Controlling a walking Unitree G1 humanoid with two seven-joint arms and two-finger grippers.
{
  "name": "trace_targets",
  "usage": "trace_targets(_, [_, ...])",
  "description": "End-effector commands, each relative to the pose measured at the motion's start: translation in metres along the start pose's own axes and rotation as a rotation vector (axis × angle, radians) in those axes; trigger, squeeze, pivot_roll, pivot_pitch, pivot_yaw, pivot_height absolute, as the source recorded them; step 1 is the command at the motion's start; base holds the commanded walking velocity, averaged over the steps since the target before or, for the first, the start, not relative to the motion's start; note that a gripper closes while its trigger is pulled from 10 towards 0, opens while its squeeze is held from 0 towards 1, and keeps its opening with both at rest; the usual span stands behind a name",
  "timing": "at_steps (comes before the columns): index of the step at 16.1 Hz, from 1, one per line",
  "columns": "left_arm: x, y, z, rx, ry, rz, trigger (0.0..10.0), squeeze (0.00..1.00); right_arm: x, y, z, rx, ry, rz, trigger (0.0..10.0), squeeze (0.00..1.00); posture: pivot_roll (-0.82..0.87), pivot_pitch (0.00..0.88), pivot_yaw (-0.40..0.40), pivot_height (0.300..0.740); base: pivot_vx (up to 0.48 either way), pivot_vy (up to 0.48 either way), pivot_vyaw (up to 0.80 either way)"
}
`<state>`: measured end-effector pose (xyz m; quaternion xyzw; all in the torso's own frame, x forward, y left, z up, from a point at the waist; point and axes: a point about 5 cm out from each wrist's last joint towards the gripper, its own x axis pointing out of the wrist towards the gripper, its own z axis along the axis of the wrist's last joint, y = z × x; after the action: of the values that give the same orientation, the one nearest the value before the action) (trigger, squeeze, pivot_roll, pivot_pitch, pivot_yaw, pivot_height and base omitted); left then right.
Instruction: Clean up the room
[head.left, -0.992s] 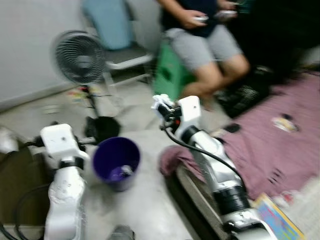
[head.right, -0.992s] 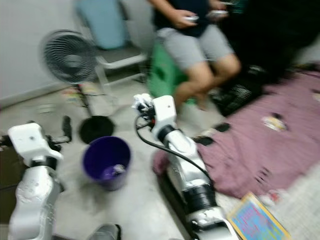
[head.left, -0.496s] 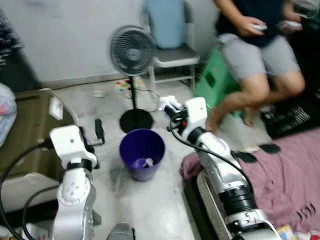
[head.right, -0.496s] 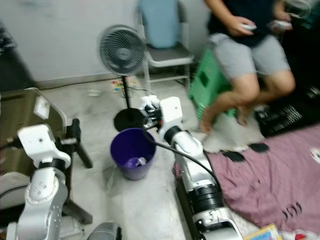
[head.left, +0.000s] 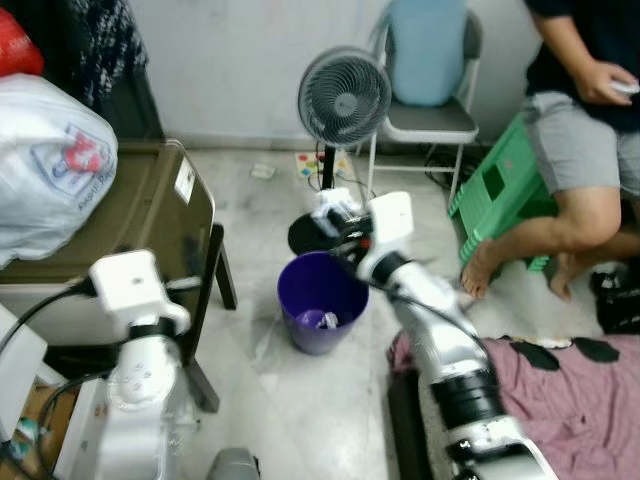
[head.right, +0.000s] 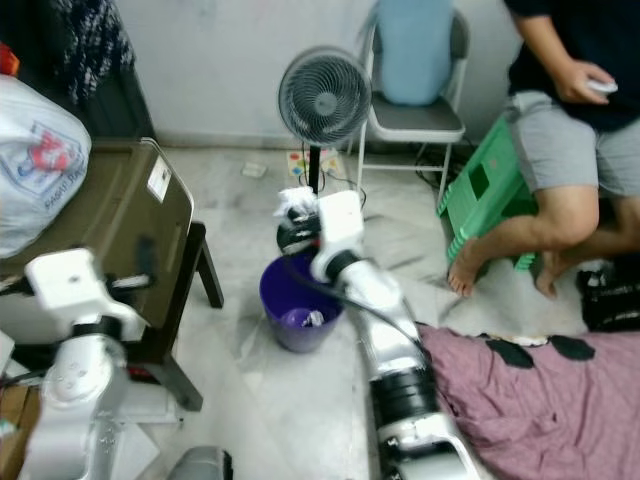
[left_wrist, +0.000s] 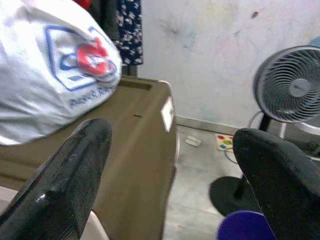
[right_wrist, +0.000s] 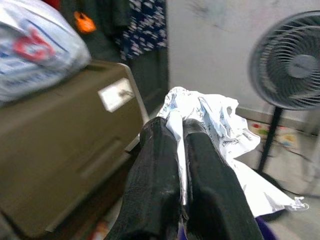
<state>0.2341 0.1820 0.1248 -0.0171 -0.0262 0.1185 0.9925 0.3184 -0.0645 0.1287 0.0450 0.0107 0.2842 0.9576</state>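
Right gripper (right_wrist: 181, 150) pinches crumpled white paper (right_wrist: 210, 117) tight above the purple bin (head.left: 322, 300), looks ready to drop it; left gripper (left_wrist: 175, 175) gapes wide, empty.

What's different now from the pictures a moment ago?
Mostly the camera swung: the brown bin and white bag have come into view, and the person sits further right. The right tool still pinches the crumpled white paper, now just above the purple bucket's far rim rather than off to its side. The left tool stays open and holds nothing. The fan and the trash in the bucket look unchanged.
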Motion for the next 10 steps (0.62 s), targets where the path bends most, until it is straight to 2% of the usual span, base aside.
trace_targets(1, [0.0008, -0.0056, 0.0051, -0.008, -0.021, -0.026, 10.0, 0.00, -0.0004, -0.0058, 0.0037, -0.014, -0.006, -0.019, 10.0, 0.00, 0.04, 0.000, -0.072, 0.740, 0.000, 0.000, 0.00])
trace_targets(2, [0.0007, -0.0061, 0.0050, -0.008, -0.021, -0.028, 10.0, 0.00, -0.0005, -0.0058, 0.0037, -0.015, -0.005, -0.018, 10.0, 0.00, 0.04, 0.000, -0.072, 0.740, 0.000, 0.000, 0.00])
trace_targets(6, [0.0004, -0.0070, 0.0050, -0.011, -0.020, -0.040, 10.0, 0.00, -0.0013, -0.0058, 0.0030, -0.018, -0.005, -0.022, 10.0, 0.00, 0.04, 0.000, -0.068, 0.740, 0.000, 0.000, 0.79])
trace_targets(10, [-0.0002, -0.0088, 0.0058, -0.016, -0.024, -0.056, 10.0, 0.00, -0.0020, -0.0066, 0.0031, -0.012, -0.005, -0.031, 10.0, 0.00, 0.04, 0.000, -0.067, 0.740, 0.000, 0.000, 0.00])
